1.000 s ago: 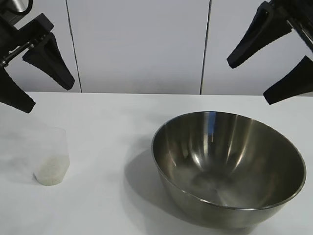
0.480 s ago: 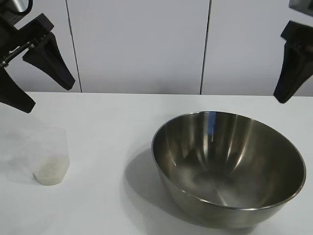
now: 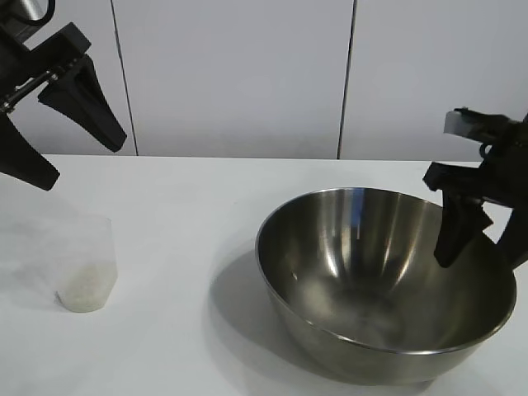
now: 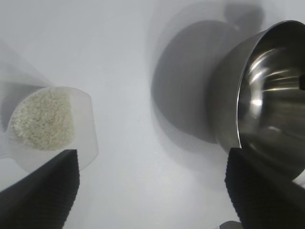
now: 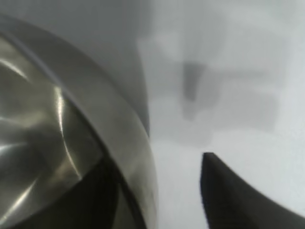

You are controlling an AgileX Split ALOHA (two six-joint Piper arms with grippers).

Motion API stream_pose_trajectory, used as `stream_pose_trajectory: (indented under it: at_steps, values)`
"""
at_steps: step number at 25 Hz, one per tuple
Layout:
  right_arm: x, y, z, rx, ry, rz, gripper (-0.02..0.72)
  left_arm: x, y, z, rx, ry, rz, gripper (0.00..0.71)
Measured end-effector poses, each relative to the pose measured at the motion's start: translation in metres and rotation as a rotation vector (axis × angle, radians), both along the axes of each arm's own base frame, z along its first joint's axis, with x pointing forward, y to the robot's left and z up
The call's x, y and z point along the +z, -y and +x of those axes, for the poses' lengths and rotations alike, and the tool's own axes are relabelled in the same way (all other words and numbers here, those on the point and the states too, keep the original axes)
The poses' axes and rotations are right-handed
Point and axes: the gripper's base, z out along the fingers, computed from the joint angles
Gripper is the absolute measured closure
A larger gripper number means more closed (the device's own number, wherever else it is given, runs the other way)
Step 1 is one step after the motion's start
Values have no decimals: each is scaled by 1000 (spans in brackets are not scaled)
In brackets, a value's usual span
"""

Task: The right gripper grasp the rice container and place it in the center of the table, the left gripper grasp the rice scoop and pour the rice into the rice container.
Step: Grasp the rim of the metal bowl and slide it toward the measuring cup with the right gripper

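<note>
Right hand (image 3: 487,252) is down at the rice container's (image 3: 363,280) rim, 3 o'clock side of the bowl in the exterior view. One finger (image 3: 455,227) sits inside the bowl; the right wrist view shows the other finger (image 5: 238,191) outside, rim wall between them. Fingers straddle the rim; can't tell if they're actually pinching it.

Container sits on the white worktop (image 3: 206,198) at roughly 4 o'clock from centre.

Left hand (image 3: 62,136) hangs at 10 o'clock, fingers spread wide, holding nothing.

Rice scoop (image 3: 84,264) stands upright at 8 o'clock, below the left hand and well apart from the bowl, rice (image 4: 43,119) covering its bottom.
</note>
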Motion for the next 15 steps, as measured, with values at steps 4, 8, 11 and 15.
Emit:
stream_pose_trajectory:
  at_steps: [4,8,11,15]
  values:
    - [0,-2,-1,25,-15,19,673,0,0,0,0,0,0,107]
    - [21,-4,3,61,-6,46,683,0,0,0,0,0,0,107]
    - [43,-7,6,64,20,77,684,0,0,0,0,0,0,107]
    - [59,-18,9,38,28,91,684,0,0,0,0,0,-1,107]
